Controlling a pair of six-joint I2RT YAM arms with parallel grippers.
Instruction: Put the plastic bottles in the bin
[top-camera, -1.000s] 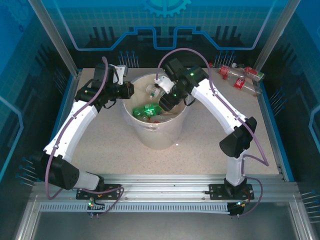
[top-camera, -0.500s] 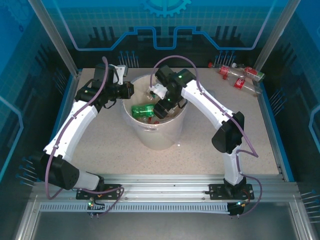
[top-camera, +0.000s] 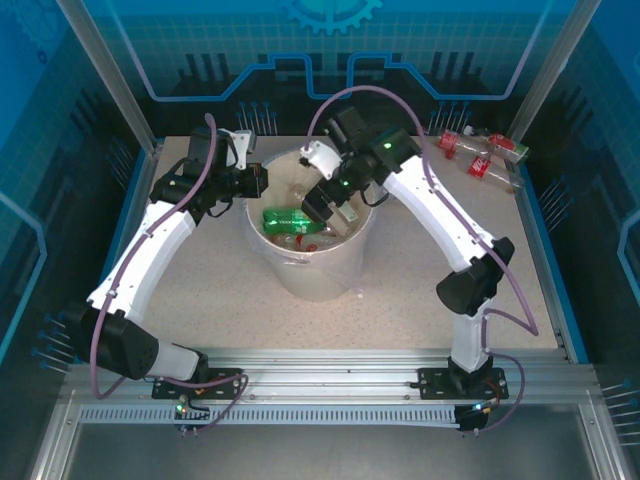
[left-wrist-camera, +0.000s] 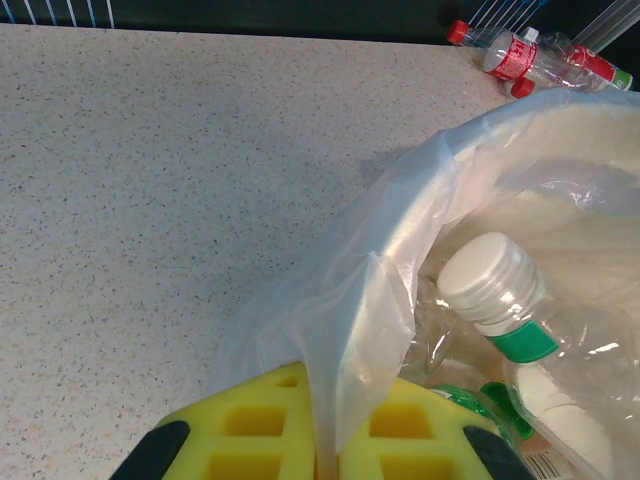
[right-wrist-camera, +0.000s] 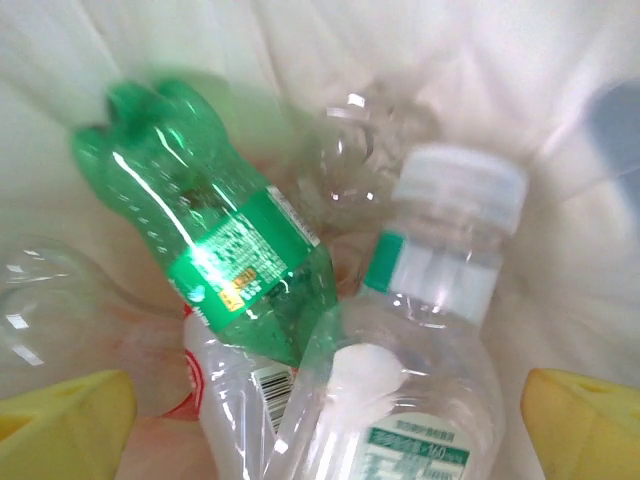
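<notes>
Below the widely spread right fingers (right-wrist-camera: 62, 418) the bin (top-camera: 318, 272) is crowded: a green bottle (right-wrist-camera: 225, 245) lies ahead and to their left, a white-capped clear bottle (right-wrist-camera: 440, 300) fills the gap between them, and the liner (right-wrist-camera: 330, 50) closes in beyond. The left fingers (left-wrist-camera: 270, 435) pinch the liner at the bin's rim, with that clear bottle close on their right and bare counter (left-wrist-camera: 150, 180) stretching ahead and to the left. Loose bottles (left-wrist-camera: 515, 55) lie far ahead to the right, by the counter's back edge.

Green btl (right-wrist-camera: 215, 250), clear btl (right-wrist-camera: 440, 270) w/ white cap, cream bin (top-camera: 320, 275), speckled beige tbl (left-wrist-camera: 150, 150).
</notes>
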